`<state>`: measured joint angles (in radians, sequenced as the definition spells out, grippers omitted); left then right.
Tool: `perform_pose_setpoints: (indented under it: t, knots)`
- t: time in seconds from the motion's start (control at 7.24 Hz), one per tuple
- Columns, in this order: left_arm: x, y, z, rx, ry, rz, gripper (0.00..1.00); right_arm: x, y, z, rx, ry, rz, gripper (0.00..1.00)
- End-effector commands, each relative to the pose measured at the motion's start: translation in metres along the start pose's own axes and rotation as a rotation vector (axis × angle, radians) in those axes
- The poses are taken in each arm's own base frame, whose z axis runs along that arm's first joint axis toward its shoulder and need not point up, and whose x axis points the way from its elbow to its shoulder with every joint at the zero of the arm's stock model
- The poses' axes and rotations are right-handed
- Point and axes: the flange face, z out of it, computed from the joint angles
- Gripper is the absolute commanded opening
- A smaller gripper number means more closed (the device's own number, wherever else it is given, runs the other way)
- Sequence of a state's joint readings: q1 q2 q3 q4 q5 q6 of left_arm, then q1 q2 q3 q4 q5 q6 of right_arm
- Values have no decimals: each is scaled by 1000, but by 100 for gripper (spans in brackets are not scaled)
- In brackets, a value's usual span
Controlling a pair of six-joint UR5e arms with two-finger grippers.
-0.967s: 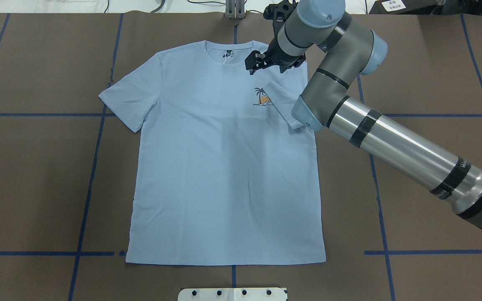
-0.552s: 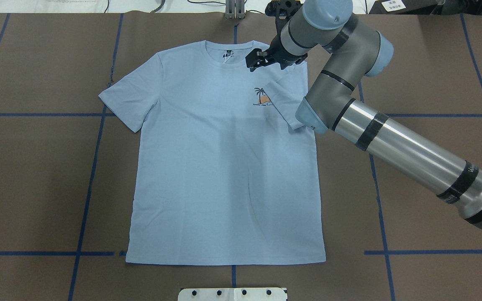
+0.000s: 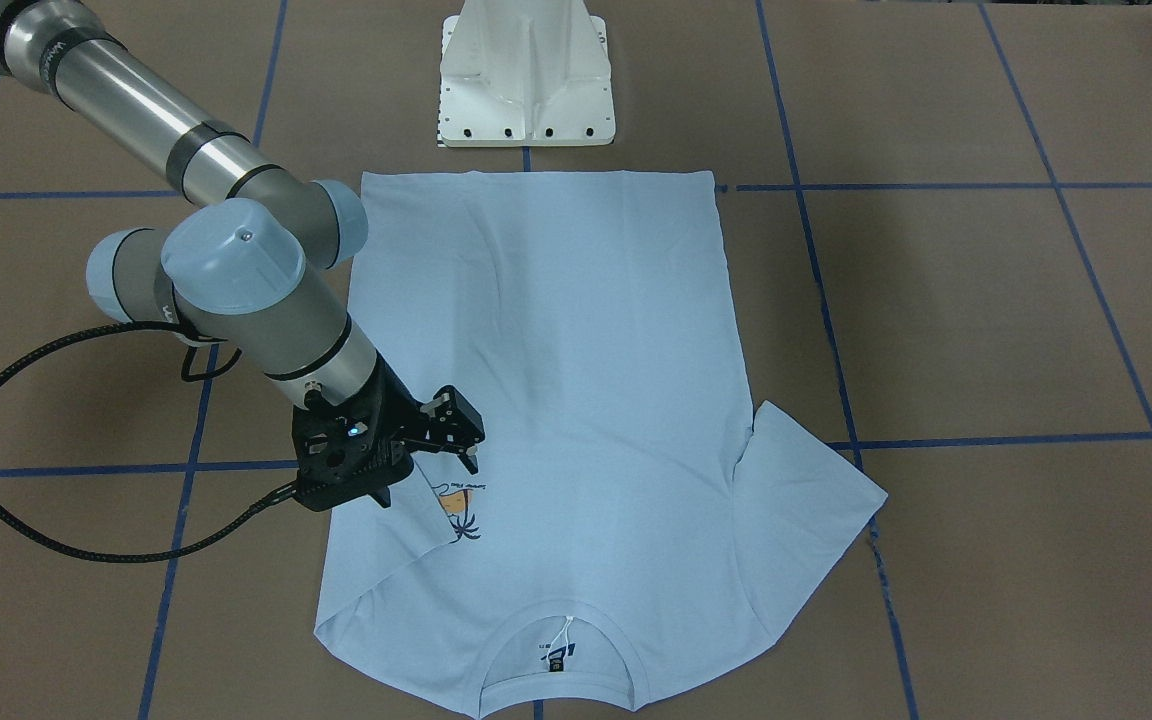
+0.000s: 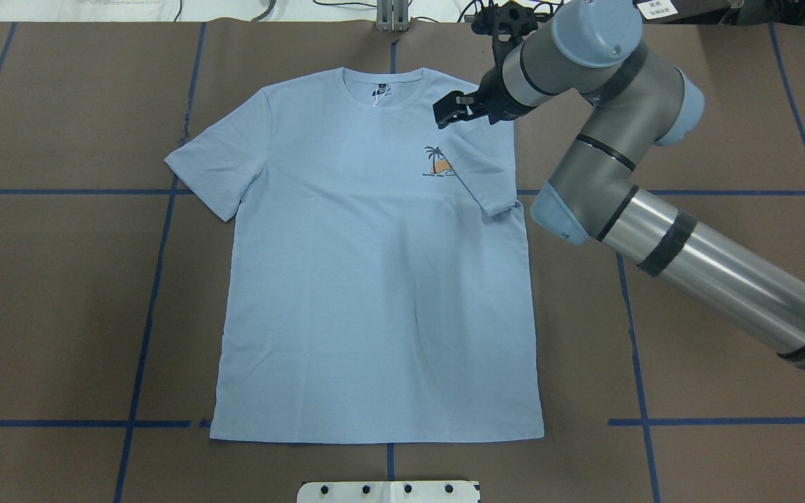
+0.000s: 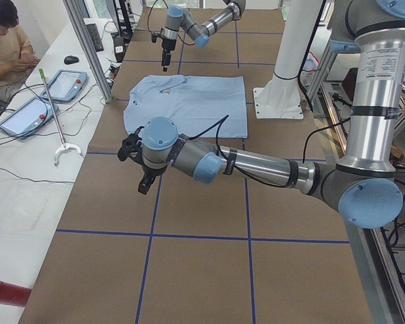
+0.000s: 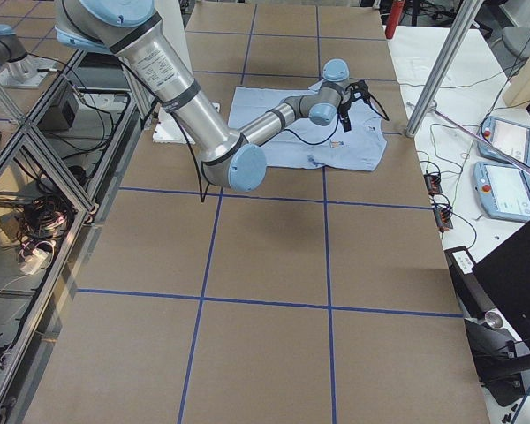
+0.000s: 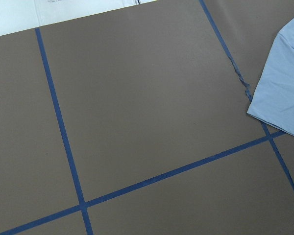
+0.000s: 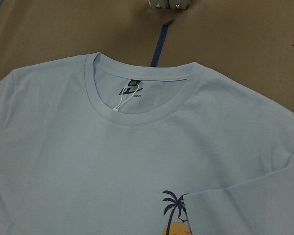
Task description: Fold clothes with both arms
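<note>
White bolted base plate (image 4: pixel 388 491) sits at the near edge of the brown paper-covered table crossed with blue tape lines (image 4: pixel 60 314); just beyond it lies the straight hem of the light blue short-sleeved cotton T-shirt (image 4: pixel 374 293), spread flat and face up at the table's middle, hem toward the robot and neck away; its left sleeve (image 4: pixel 214 168) lies flat and spread out to the side; its right sleeve (image 4: pixel 483 171) is folded inward onto the chest, its edge overlapping the small orange-and-dark palm print (image 4: pixel 436 162); off to the left, over bare brown paper and apart from the shirt, hangs the black left gripper (image 5: pixel 143 185) on the silver-and-grey left arm (image 5: pixel 256 165), and I cannot tell whether its fingers are parted or closed; farther on, the silver-and-grey right arm with light blue joint caps (image 4: pixel 710 272) reaches across to the shirt's right shoulder, where the black right gripper (image 4: pixel 453 112) hovers well above the cloth beyond the folded sleeve, fingers parted and grasping nothing; farthest lies the round ribbed collar with its dark neck label (image 4: pixel 378 91) and a white tag string
</note>
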<state>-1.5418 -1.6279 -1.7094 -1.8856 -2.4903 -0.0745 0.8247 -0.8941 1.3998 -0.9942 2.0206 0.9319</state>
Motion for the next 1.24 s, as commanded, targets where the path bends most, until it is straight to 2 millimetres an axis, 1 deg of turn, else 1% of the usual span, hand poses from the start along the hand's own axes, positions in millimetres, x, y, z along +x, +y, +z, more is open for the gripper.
perform_pose_setpoints:
  t: [0.0, 0.14, 0.28, 0.41, 0.55, 0.69, 0.83, 0.97, 1.1]
  knots:
    - [55, -37, 44, -31, 48, -14, 100, 74, 32, -38, -28, 11, 38, 100]
    - [95, -66, 68, -54, 82, -63, 100, 106, 34, -51, -36, 24, 71, 100]
    - [127, -75, 86, -80, 107, -78, 100, 143, 57, -76, -50, 31, 101, 100]
    - [115, -74, 105, -111, 99, -106, 100, 180, 74, -98, -61, 42, 137, 100]
    - [139, -101, 141, -146, 107, -92, 100, 199, 92, -114, -62, 53, 147, 100]
    - [148, -130, 183, -160, 61, -121, 100, 218, 106, -118, -70, 75, 169, 100]
    - [143, -129, 222, -184, 68, -132, 100, 235, 124, -128, -75, 88, 181, 100]
    - [137, -127, 248, -181, 82, -154, 100, 233, 131, -142, -78, 76, 185, 100]
    - [178, -105, 290, -194, 128, -152, 97, 237, 132, -142, -84, 79, 194, 100]
